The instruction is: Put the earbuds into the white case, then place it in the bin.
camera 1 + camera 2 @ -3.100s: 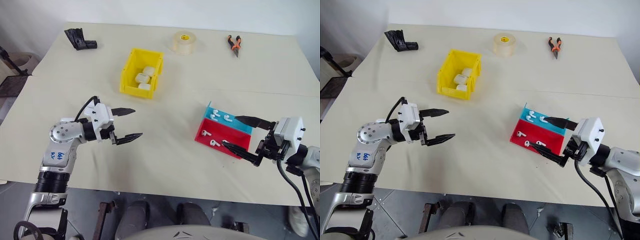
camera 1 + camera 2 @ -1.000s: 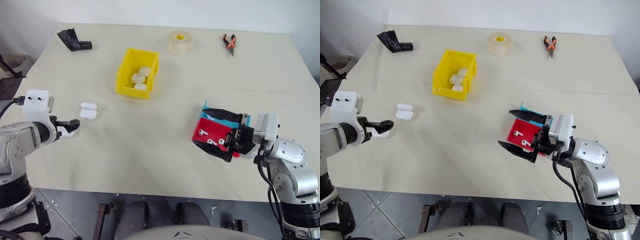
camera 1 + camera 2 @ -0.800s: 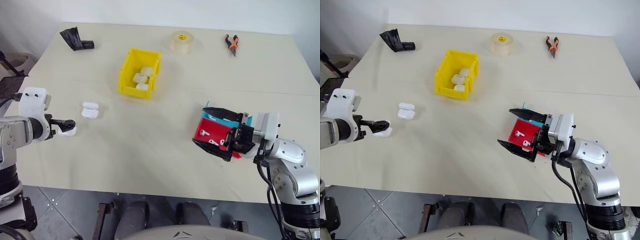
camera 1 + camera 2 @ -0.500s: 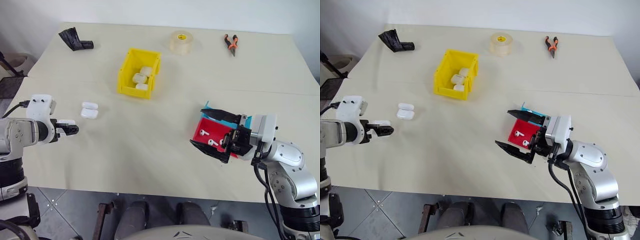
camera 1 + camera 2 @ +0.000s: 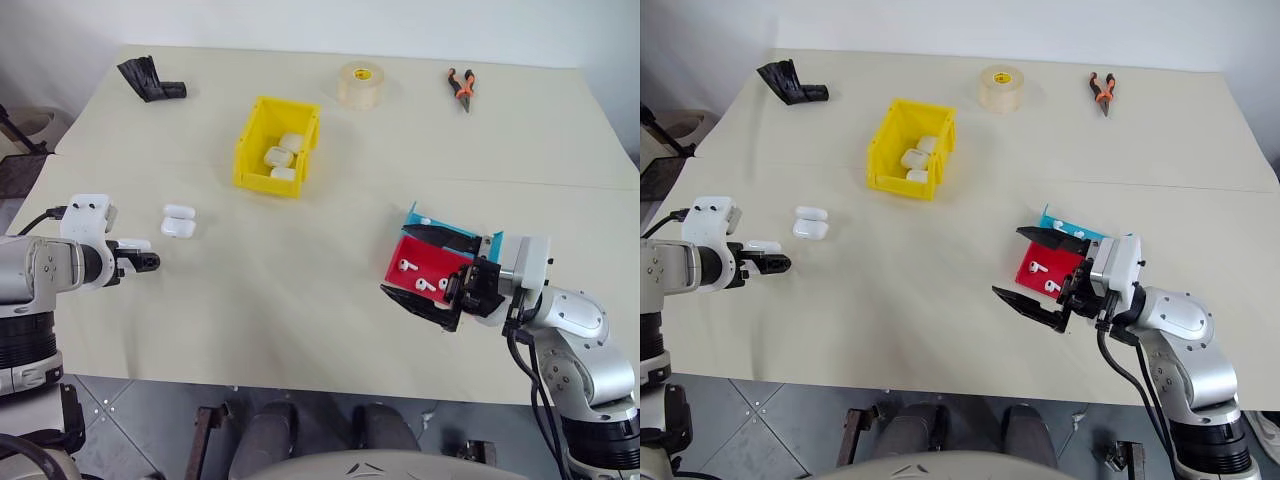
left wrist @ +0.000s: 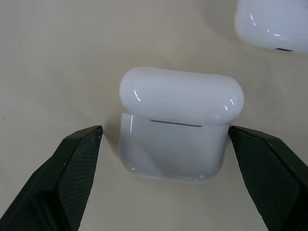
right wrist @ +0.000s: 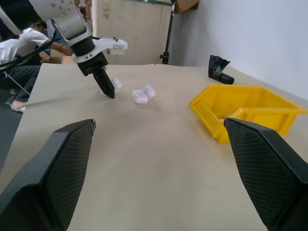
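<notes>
On the far left I have the left gripper (image 5: 140,262) low over the table (image 5: 300,280), its jaws spread wide with a white case (image 6: 179,124) sitting between them. Neither finger touches it yet; there is a gap on both sides, so it holds nothing. The case is small, glossy and rounded — light, I judge, rigid, and slippery enough to squirt out of a loose pinch. I would take it across the flat lower body rather than the domed lid, which looks open, though the seam is hard to read from this angle. Just beside it lies one more white case (image 5: 179,220), its lid open.

Further along, the yellow bin (image 5: 277,145) stands well apart from my left gripper, with several cases already inside.

To the right sit the red tray (image 5: 425,272) and the blue tray (image 5: 450,232), with earbuds (image 5: 404,265) on the red one — tiny, smooth, easily flicked away. The right gripper (image 5: 1038,268) hovers at the near edge of the trays, jaws fully spread and empty, touching nothing that I can see.
</notes>
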Robot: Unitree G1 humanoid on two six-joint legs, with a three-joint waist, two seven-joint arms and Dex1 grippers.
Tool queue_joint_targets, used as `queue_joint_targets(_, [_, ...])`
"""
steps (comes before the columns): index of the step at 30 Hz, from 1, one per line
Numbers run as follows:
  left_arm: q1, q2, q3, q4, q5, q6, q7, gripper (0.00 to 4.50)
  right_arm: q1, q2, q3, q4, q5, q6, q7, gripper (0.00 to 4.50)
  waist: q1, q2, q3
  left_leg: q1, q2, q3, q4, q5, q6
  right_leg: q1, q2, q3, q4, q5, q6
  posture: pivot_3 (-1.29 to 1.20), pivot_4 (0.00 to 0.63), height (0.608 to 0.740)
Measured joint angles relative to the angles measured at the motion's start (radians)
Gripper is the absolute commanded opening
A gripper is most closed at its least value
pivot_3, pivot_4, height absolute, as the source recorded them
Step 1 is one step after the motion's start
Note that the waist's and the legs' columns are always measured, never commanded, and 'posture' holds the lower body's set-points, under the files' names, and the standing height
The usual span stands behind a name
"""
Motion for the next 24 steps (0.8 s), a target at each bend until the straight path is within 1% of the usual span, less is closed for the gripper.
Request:
queue_joint_targets(6, [0.016, -0.003, 0.009, -0.006, 0.001, -0.01, -0.004, 4.43, 0.023, -0.001, -0.01, 0.001, -0.001, -0.023, 0.015, 4.5, -0.001, 0.0, 0.0, 0.001, 0.0, 0.0, 0.0, 0.0, 0.0, 0.0, 0.0, 0.001, 0.001, 0.0, 0.0, 0.0, 0.15, 0.74])
queue_joint_targets(9, [0.018, -0.003, 0.008, -0.005, 0.0, -0.017, -0.015, 3.83, 0.027, -0.001, -0.01, 0.001, -0.001, -0.031, 0.019, 4.5, -0.001, 0.0, 0.0, 0.001, 0.0, 0.0, 0.0, 0.0, 0.0, 0.0, 0.0, 0.001, 0.003, 0.0, 0.0, 0.0, 0.15, 0.74])
queue_joint_targets(12, [0.019, -0.003, 0.002, -0.005, -0.002, -0.017, -0.028, 2.91, 0.027, -0.001, -0.01, 0.001, -0.001, -0.039, 0.023, 4.5, -0.003, 0.0, 0.0, 0.002, 0.0, 0.001, 0.0, 0.0, 0.0, 0.0, 0.0, 0.001, 0.003, 0.0, 0.0, 0.0, 0.15, 0.74])
queue_joint_targets(13, [0.019, -0.003, 0.001, -0.004, -0.001, -0.018, -0.028, 2.81, 0.027, -0.001, -0.01, 0.002, -0.001, -0.041, 0.024, 4.5, -0.003, 0.0, 0.0, 0.002, 0.0, 0.001, 0.0, 0.0, 0.0, 0.0, 0.0, 0.001, 0.003, 0.0, 0.0, 0.0, 0.15, 0.74])
queue_joint_targets(17, [0.02, -0.007, 0.008, -0.006, -0.001, -0.023, -0.033, 2.81, 0.027, -0.001, -0.01, 0.004, -0.001, -0.042, 0.029, 4.5, -0.003, 0.0, 0.0, 0.002, 0.0, 0.001, 0.0, 0.0, 0.0, 0.0, 0.0, 0.001, 0.004, 0.0, 0.0, 0.0, 0.15, 0.74])
queue_joint_targets(21, [0.066, -0.051, 0.076, -0.047, -0.008, -0.068, -0.046, 2.81, 0.024, -0.001, -0.01, 0.007, -0.001, -0.042, 0.031, 4.5, 0.0, 0.0, 0.0, 0.002, 0.0, 0.0, 0.0, 0.0, 0.0, 0.0, -0.001, 0.001, 0.003, 0.0, 0.0, 0.0, 0.15, 0.74])
queue_joint_targets(24, [0.13, -0.115, 0.146, -0.131, -0.081, -0.141, -0.123, 2.81, 0.017, -0.003, -0.01, 0.012, 0.0, -0.042, 0.033, 4.5, 0.002, 0.0, 0.0, 0.001, 0.0, -0.001, 0.001, 0.0, 0.0, 0.0, -0.002, 0.001, 0.002, 0.0, 0.0, 0.0, 0.15, 0.74])
